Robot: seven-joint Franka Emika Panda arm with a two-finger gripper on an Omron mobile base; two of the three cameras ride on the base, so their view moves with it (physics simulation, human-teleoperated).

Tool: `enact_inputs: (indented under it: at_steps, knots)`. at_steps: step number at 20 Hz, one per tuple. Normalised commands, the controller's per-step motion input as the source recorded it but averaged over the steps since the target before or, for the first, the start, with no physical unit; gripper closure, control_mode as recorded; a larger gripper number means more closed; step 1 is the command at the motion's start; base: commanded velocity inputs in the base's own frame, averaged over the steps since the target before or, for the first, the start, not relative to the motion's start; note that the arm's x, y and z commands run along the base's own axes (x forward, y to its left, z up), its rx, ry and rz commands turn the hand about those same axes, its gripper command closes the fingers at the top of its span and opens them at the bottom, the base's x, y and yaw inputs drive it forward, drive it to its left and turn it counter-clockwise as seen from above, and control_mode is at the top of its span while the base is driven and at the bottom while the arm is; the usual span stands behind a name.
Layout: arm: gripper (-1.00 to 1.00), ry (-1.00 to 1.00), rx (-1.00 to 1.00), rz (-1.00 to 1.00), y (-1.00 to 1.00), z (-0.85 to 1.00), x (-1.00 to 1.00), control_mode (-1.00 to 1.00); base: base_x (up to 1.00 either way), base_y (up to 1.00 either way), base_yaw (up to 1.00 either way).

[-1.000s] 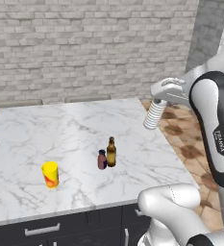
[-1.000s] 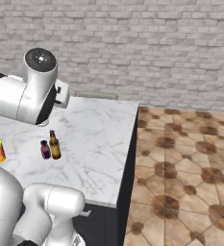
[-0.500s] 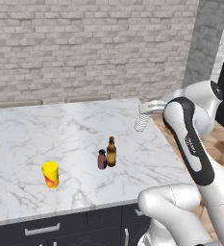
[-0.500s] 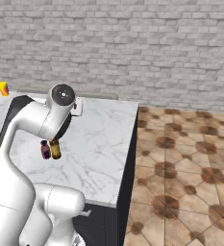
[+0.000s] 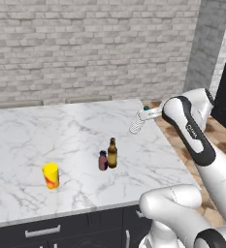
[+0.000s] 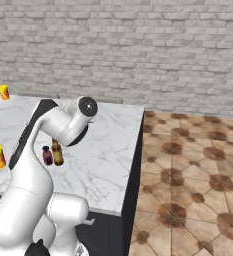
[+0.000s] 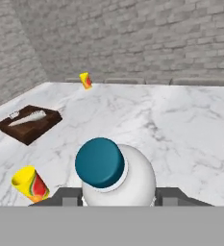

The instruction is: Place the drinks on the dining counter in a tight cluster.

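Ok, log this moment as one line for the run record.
stage: carrying | gripper: shut on water bottle | bottle: above dining counter | brown bottle, maroon container: together on counter | cluster: incomplete

Arm has carried the water bottle leftward over counter.

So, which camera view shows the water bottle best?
The left base view: the water bottle hangs tilted in the gripper above the dining counter, seen whole from the side. The hand view shows its teal cap and shoulder end-on between the fingers. In the right base view the arm covers it.
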Motion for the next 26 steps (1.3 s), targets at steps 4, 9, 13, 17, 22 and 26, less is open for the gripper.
enact_inputs:
  at_steps: [4,9,13,17,22,26]
  knots:
    - [1.00,0.26,-0.14,0.09,0.00,0.00,0.02,-1.00,0.00,0.00,0.00]
    - [1.00,0.20,-0.12,0.00,0.08,-0.10,0.00,-1.00,0.00,0.00,0.00]
    - [1.00,0.01,-0.04,0.03,0.03,-0.39,0.03,-1.00,0.00,0.00,0.00]
    - [1.00,0.00,0.00,0.18,0.00,-0.48,0.04,-1.00,0.00,0.00,0.00]
    - [1.00,0.00,-0.03,0.12,0.00,-0.63,0.08,-1.00,0.00,0.00,0.00]
    - [1.00,0.00,-0.09,0.06,0.06,-0.77,0.23,-1.00,0.00,0.00,0.00]
